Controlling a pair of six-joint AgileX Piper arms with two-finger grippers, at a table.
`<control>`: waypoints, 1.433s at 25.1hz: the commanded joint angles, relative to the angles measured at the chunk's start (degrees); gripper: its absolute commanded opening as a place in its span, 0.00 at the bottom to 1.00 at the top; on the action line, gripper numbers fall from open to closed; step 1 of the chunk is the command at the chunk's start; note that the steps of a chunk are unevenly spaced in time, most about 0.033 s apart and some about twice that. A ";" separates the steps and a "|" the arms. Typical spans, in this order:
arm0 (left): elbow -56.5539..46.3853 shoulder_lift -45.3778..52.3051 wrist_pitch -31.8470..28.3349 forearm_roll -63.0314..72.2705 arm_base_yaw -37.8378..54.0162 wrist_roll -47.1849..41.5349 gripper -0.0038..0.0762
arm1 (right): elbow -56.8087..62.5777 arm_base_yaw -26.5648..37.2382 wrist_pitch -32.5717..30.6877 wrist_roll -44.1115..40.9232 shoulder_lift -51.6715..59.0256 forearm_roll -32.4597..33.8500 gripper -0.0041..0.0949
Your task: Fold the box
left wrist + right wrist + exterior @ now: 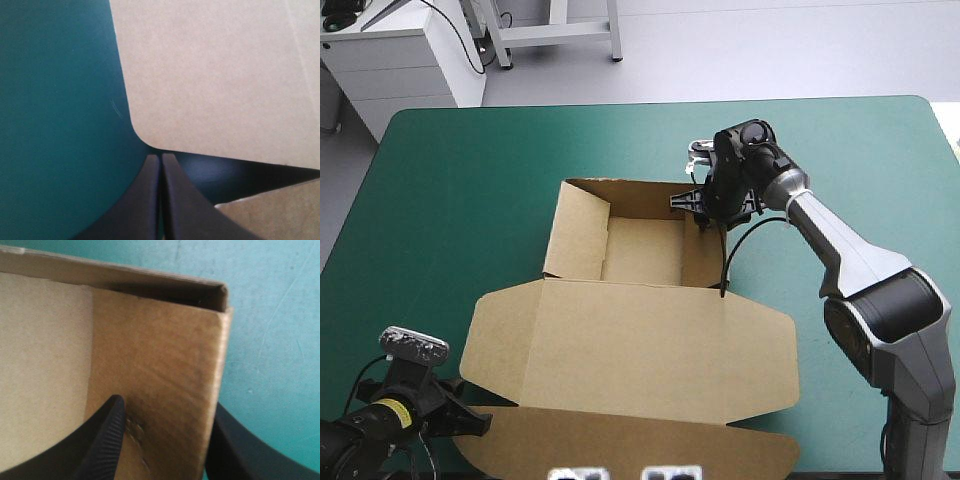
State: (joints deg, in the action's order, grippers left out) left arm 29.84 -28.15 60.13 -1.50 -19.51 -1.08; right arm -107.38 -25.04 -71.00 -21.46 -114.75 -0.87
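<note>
Box (630,350), brown: mid-table on teal-green cover (450,180). Long axis runs far to near, with the walled tray at the far end and the lid flat toward the near edge.

Right gripper (705,215): high view shows it at the tray's right wall. Only its wrist view shows the fingers closing on that wall (150,365), one inside and one outside.

Left gripper (160,157): fingers pressed together, empty, tip just beside the lid's rounded left corner (210,75).

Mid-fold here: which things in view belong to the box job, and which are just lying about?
In the job: box, tray walls raised, lid flat; right hand, closing on a tray wall; left hand, shut beside the lid's corner.
Lying about: nothing loose shows, only the teal-green cover.
</note>
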 commanded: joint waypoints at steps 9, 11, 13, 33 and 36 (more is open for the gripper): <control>-0.32 -0.34 -2.63 -0.14 -0.06 -0.94 0.04 | -1.20 0.39 -0.62 2.26 -0.15 1.50 0.02; -0.32 -0.34 -2.63 -0.26 -0.06 -0.94 0.04 | -1.20 0.54 -0.51 2.11 0.55 3.97 0.02; -0.32 -0.34 -2.71 -0.55 -0.06 -0.94 0.04 | -1.20 1.79 -0.65 2.11 1.90 6.46 0.02; -0.32 -0.34 -2.71 -0.55 -0.06 -0.94 0.04 | -1.20 49.61 -0.65 9.18 11.22 7.05 0.02; -0.32 -0.34 -2.71 -0.55 -0.06 -0.94 0.04 | -1.20 54.98 -0.65 9.18 9.90 5.89 0.02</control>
State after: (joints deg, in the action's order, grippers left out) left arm 27.95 -28.15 59.80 -1.74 -19.51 -1.53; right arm -107.13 25.79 -70.98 -12.61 -106.78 5.98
